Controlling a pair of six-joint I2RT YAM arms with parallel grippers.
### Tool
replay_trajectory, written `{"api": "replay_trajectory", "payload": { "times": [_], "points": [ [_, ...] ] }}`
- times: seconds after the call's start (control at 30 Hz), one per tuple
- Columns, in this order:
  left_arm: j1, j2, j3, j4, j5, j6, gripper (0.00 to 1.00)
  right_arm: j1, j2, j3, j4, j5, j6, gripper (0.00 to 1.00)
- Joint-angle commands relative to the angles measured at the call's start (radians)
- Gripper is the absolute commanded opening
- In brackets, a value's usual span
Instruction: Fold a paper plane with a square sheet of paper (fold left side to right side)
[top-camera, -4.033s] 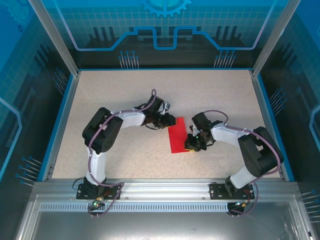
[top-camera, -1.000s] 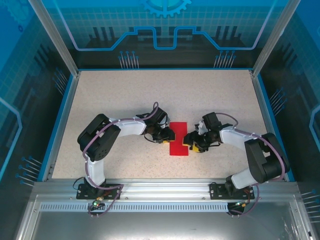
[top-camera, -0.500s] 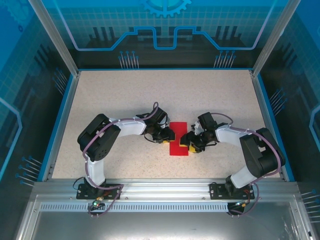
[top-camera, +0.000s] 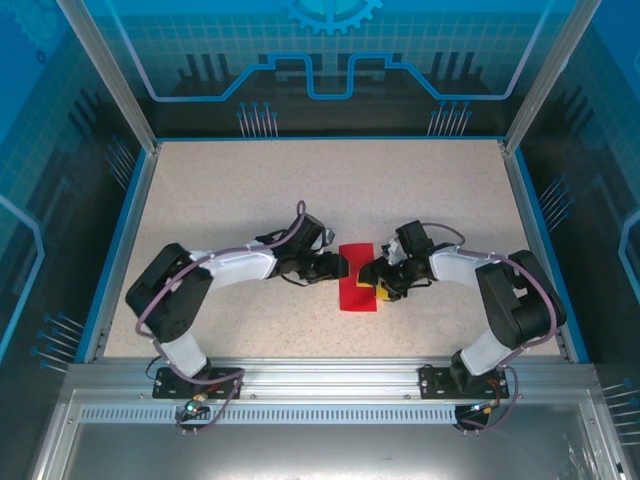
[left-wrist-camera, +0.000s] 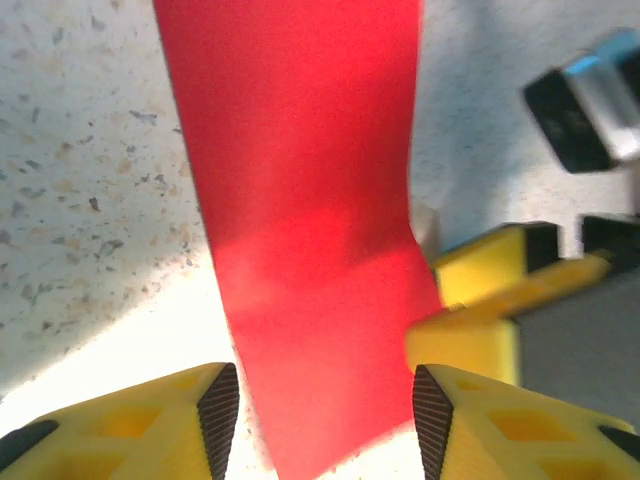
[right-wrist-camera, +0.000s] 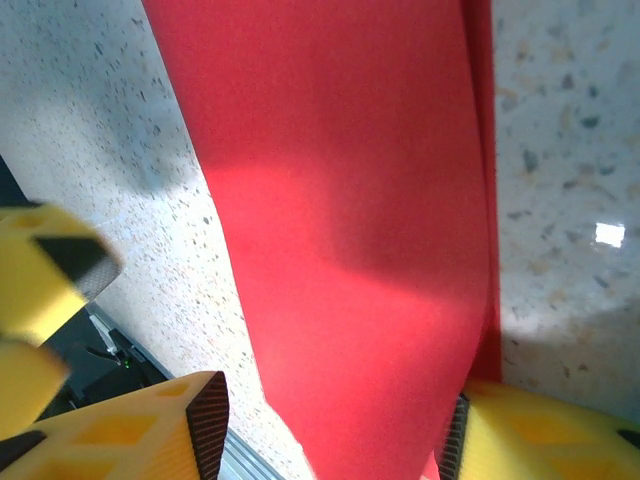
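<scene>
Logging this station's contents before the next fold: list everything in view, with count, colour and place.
square sheet of paper: one, bright red, folded to a narrow rectangle, flat at table centre between the hands
table: one, speckled beige, blue rim
enclosure panels: blue, patterned, behind and at both sides
metal rail: one, silver, near edge
left arm, right arm: two, black and white, reaching inward
left hand: yellow fingers, open, paper's left edge
right hand: yellow fingers, open, paper's right edge

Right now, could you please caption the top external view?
Left gripper and right gripper flank the red paper on the speckled table.
</scene>
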Motion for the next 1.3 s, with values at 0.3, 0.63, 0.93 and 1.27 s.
{"api": "replay_trajectory", "payload": {
  "times": [0.3, 0.63, 0.93, 1.27],
  "points": [
    [-0.142, -0.306, -0.129, -0.037, -0.186, 0.213, 0.63, -0.048, 0.027, 0.103, -0.035, -0.044, -0.019, 0.58],
    [-0.389, -0.184, 0.004, -0.135, -0.418, 0.298, 0.66, -0.053, 0.030, 0.143, -0.054, -0.067, 0.004, 0.58],
    [-0.519, 0.038, 0.201, -0.242, -0.614, 0.345, 0.69, -0.054, 0.038, 0.151, -0.057, -0.071, 0.018, 0.58],
    [-0.541, 0.151, 0.280, -0.274, -0.753, 0.396, 0.71, -0.046, 0.048, 0.157, -0.058, -0.066, 0.025, 0.58]
  ]
}}
